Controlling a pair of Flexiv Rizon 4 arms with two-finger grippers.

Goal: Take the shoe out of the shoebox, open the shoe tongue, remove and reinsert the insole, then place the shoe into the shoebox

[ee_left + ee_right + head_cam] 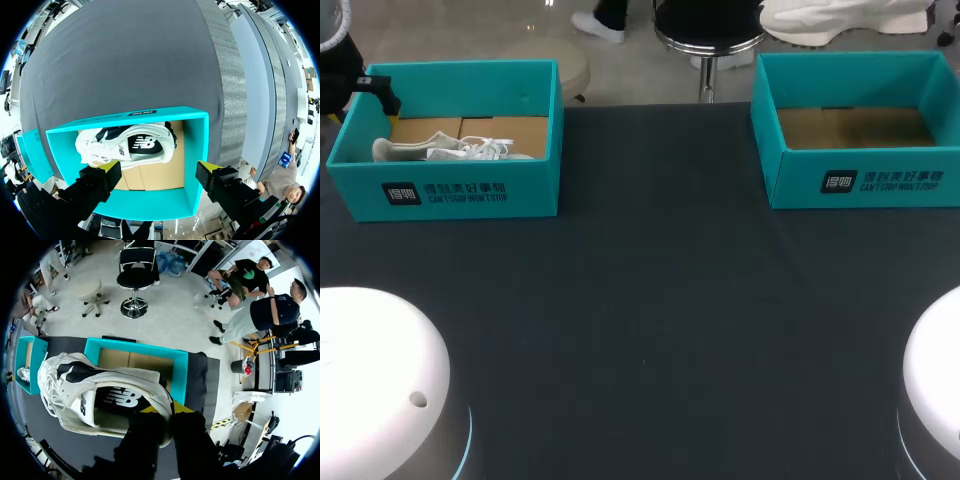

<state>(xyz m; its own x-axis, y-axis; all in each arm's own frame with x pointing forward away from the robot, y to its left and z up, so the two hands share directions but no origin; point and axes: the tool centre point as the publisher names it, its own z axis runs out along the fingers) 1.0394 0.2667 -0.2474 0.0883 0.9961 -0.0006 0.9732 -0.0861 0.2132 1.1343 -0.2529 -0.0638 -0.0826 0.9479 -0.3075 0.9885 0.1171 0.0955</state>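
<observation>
Two teal shoeboxes stand on the dark counter (650, 300) in the head view: the left shoebox (460, 190) in the upper left of the frame, the right shoebox (860, 180) in the upper right. The two are well apart, and brown card shows on the floor of each. A boxed shoe (450, 150), white with loose laces, stands upright in the left shoebox, against the front wall. No shoe shows in the right shoebox.

The left pincer (157, 172) hangs over the left shoebox's outer rim, at the far upper-left edge of the head view. In the left wrist view its fingers (102, 177) are spread wide and hold nothing. The boxed shoe lies ahead of and below them, closer to one finger than the other, and touches neither.

The right pincer (167, 412) does not show in the head view. In the right wrist view its fingers are drawn close together, pinching the heel rim of a lifted shoe (100, 395). This shoe is white with a black side panel and hangs in the air above the counter, with the right shoebox beyond it. The rounded white arm bases (370, 380) fill the head view's lower corners.
</observation>
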